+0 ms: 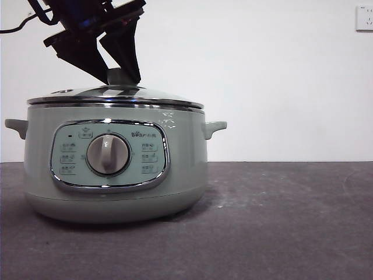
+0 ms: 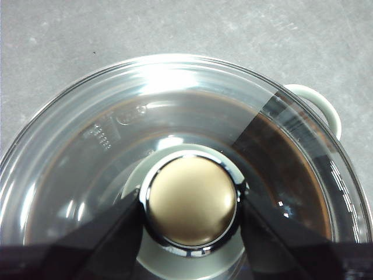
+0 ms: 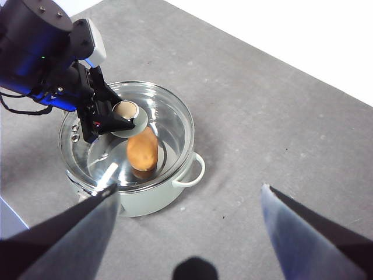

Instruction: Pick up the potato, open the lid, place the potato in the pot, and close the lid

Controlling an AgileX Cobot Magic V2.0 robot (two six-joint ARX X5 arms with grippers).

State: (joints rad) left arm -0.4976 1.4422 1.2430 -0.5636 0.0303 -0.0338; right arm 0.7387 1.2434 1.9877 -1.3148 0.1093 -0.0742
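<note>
Our left pincer [image 2: 189, 204] stands closed on the knob [image 2: 191, 201] of the glass lid [image 2: 175, 105], one black jaw pressed to each side of the chrome-topped cap, as the left wrist view shows plainly. From the front we see the same pincer [image 1: 119, 73] coming down from the upper left onto the knob, with the lid [image 1: 116, 96] sitting level on the rim of the pale green electric pot [image 1: 186, 157]. We judge the knob the only sound place to hold: it is small, round and polished, so the jaws may slip if they sit too high on the chrome, and a grip low on the green stem seems safer. The lid is rigid glass with a metal rim, likely fairly heavy for its size and breakable, so we would set it down gently and flat. In the right wrist view the potato [image 3: 143, 150] shows through the glass, lying inside the pot [image 3: 151, 195] under the lid, firm and matte and in need of no further handling. Our right pincer [image 3: 189, 224] hangs wide open and empty, high above the grey table [image 3: 280, 128] and well apart from the pot. The lid appears seated, so we judge the task nearly finished.
</note>
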